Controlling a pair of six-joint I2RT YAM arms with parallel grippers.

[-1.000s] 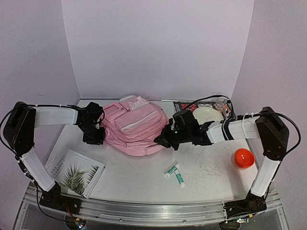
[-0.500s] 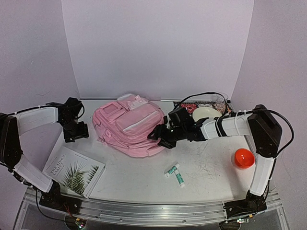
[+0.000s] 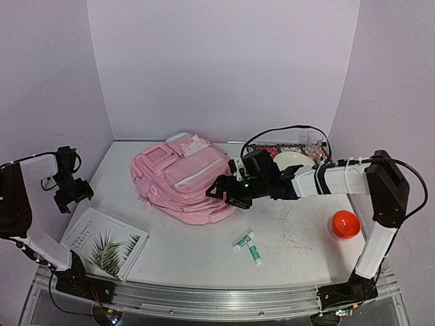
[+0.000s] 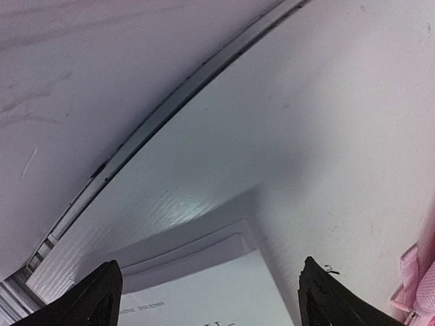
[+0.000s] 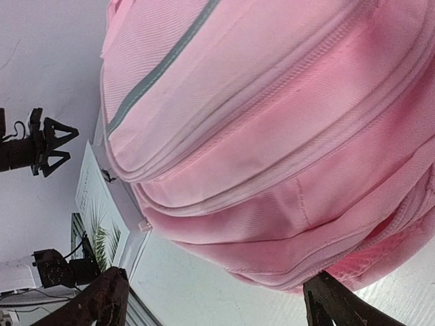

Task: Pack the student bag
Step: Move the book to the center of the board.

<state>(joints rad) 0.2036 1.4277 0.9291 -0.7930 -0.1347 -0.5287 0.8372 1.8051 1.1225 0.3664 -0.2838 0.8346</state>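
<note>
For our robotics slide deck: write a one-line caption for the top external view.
Right claw open at the pink student bag; left claw open near a palm-leaf book.

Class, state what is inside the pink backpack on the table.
No opening shows on the student bag; its pink fabric covers whatever is inside, so contents cannot be seen.

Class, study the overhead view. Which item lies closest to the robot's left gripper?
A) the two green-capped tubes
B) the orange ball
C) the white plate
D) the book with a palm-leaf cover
D: the left gripper sits just beyond the book, whose corner shows at the bottom of the left wrist view.
</note>
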